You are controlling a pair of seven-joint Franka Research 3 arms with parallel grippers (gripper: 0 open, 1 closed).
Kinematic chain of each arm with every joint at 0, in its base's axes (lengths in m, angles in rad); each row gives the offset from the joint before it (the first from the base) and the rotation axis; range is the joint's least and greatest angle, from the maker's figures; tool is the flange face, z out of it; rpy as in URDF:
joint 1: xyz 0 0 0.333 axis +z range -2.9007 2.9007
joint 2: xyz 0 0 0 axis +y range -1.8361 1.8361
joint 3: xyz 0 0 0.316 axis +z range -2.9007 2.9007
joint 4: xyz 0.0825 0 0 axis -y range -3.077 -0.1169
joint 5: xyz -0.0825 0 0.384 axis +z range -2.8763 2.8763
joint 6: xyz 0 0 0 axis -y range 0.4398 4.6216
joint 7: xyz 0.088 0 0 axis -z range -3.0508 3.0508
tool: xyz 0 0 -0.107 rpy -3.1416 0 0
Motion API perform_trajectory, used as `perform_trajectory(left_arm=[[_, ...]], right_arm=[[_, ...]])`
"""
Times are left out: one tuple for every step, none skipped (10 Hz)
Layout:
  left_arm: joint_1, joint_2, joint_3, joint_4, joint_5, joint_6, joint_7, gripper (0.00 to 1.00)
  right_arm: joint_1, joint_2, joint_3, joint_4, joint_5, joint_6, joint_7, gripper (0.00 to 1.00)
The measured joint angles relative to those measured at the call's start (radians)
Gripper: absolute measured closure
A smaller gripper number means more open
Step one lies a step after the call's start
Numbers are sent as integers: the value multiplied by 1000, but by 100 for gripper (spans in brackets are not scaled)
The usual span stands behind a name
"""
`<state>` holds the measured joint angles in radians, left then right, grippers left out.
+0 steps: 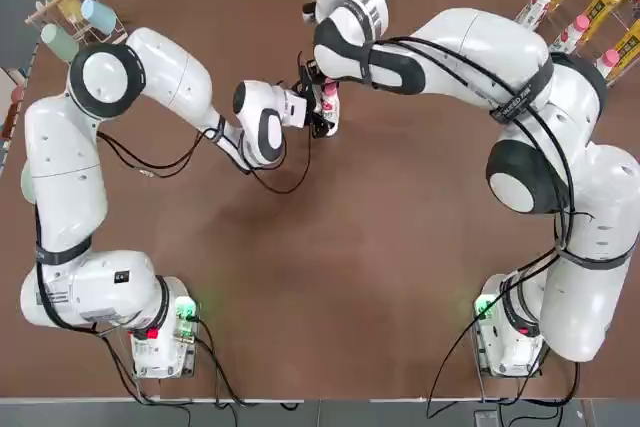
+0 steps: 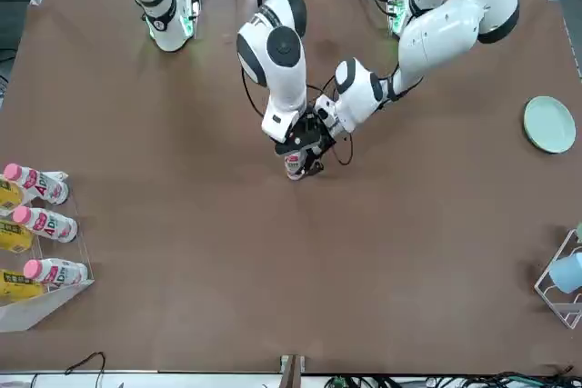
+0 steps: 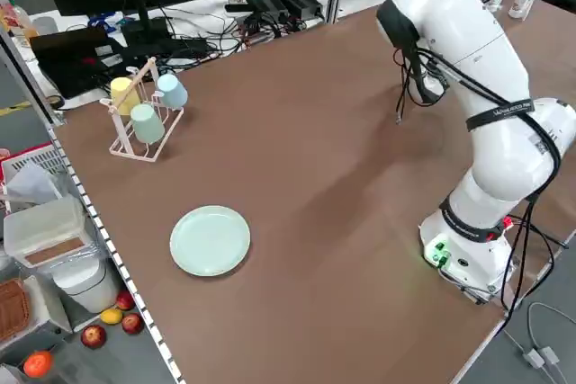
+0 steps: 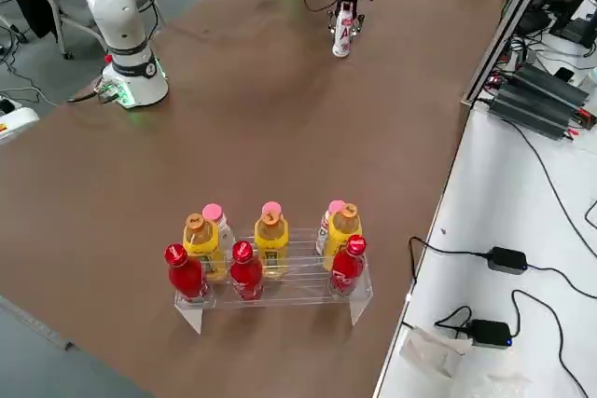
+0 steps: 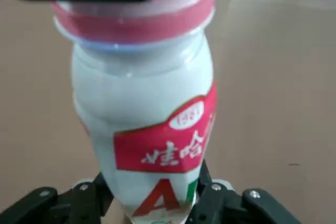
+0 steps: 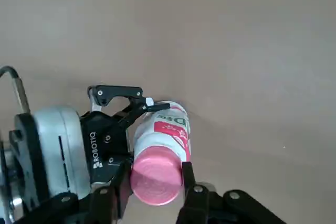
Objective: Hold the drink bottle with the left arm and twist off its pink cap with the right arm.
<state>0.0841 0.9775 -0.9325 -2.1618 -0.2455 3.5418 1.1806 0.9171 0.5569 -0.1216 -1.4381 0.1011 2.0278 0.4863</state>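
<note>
A wide brown table (image 1: 330, 277) fills the scene, with a rack of spare bottles (image 4: 270, 258) at its right edge and a green plate (image 2: 549, 124) far over on the left. Near the middle, toward the far side, the drink bottle (image 4: 343, 33) stands upright. The left gripper (image 6: 123, 129) is clamped round its body from the side. The right gripper (image 6: 152, 190) comes down from above, its fingers closed on the pink cap (image 6: 156, 177)
</note>
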Motion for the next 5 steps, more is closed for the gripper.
perform_trajectory(left_arm=[[1,1,0,0,5,0,-2,38],[2,2,0,-1,6,1,-2,38],[2,2,0,-1,6,2,-2,38],[2,2,0,-2,7,3,-2,38],[2,2,0,-2,7,4,-2,38]], right_arm=[[0,0,0,0,0,0,-35,57],[0,0,0,0,0,0,-58,57],[1,0,0,0,-1,0,-75,57],[2,0,0,0,-2,0,-109,57],[3,0,0,0,-2,0,-149,57]])
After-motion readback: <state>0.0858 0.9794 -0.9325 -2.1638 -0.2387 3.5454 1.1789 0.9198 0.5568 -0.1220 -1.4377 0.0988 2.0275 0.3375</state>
